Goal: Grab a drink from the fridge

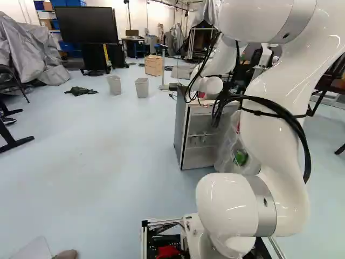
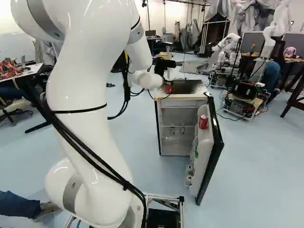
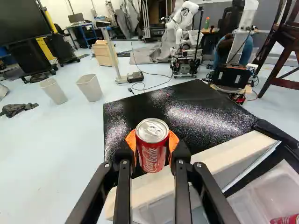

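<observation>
My gripper [image 2: 165, 84] is by the near edge of the small fridge's top in the right base view. In the wrist view the gripper [image 3: 152, 145] is shut on a red can [image 3: 152, 143], an orange pad on each side of it. The can stands upright against the fridge's black top [image 3: 187, 109]; whether it touches the top I cannot tell. Below, the fridge [image 2: 178, 102] is open, its door [image 2: 213, 147] swung out to the right. Another red can [image 2: 203, 122] sits in the door's shelf. The left base view shows the fridge's side [image 1: 182, 132] partly behind my arm.
Two grey bins [image 1: 142, 87] and a wooden box [image 1: 153, 65] stand on the floor beyond the fridge. Another robot [image 2: 244, 97] is at the right of the right base view, near a dark wooden stool [image 2: 294, 97]. A large screen [image 1: 86, 25] is at the back left.
</observation>
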Available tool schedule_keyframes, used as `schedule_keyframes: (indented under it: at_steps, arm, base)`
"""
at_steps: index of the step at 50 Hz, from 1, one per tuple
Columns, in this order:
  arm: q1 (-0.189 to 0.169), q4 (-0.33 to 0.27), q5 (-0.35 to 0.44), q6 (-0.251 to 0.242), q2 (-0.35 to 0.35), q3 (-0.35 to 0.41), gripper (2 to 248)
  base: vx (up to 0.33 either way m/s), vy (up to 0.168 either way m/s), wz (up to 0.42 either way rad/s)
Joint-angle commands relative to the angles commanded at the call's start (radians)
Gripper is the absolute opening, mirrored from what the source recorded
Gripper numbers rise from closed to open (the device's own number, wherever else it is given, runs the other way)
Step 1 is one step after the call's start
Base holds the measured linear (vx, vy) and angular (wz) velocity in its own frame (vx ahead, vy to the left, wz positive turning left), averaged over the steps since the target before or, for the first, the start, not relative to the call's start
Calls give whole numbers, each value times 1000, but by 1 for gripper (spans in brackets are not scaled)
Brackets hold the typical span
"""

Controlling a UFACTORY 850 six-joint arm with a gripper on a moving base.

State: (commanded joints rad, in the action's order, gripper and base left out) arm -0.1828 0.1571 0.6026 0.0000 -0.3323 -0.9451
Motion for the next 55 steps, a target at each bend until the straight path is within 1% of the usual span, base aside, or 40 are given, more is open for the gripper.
schedule_keyframes:
  at_steps: [15, 31, 45, 46, 50, 51, 55]
  arm:
    - [0, 0, 0, 0, 0, 0, 88]
    - [0, 0, 0, 0, -24, 0, 88]
    - [0, 0, 0, 0, -28, -1, 88]
    - [0, 0, 0, 0, -28, -1, 103]
    - [0, 0, 0, 0, -28, -1, 103]
    - [0, 0, 0, 0, -28, -1, 135]
    - [0, 0, 0, 0, -28, -1, 135]
  base:
    - [0, 0, 0]
    - [0, 0, 0]
    - [0, 0, 0]
    - [0, 0, 0]
    - [0, 0, 0]
    - [0, 0, 0]
    - [0, 0, 0]
